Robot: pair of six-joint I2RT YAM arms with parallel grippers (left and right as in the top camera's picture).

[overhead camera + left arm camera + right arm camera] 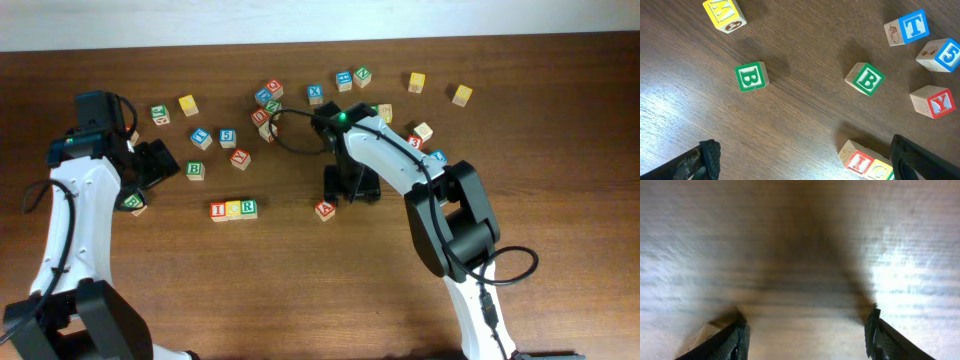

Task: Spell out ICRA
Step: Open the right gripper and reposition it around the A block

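A row of three blocks, red I (219, 210), yellow C (234, 209) and green R (248, 208), lies on the table left of centre. The red A block (324, 210) lies apart to their right. My right gripper (352, 188) is open and low over the table just right of the A block. Its wrist view is blurred, with open fingers (807, 340) around bare wood and a block corner (705, 330) outside the left finger. My left gripper (160, 165) is open and empty. Its wrist view (805, 170) shows the I (858, 161) and C (879, 171) by its right finger.
Two green B blocks (751, 76) (866, 78), a blue T (907, 27), a blue 5 (940, 54), a red Y (935, 101) and a yellow block (724, 12) lie near the left arm. Several more blocks (270, 100) are scattered along the back.
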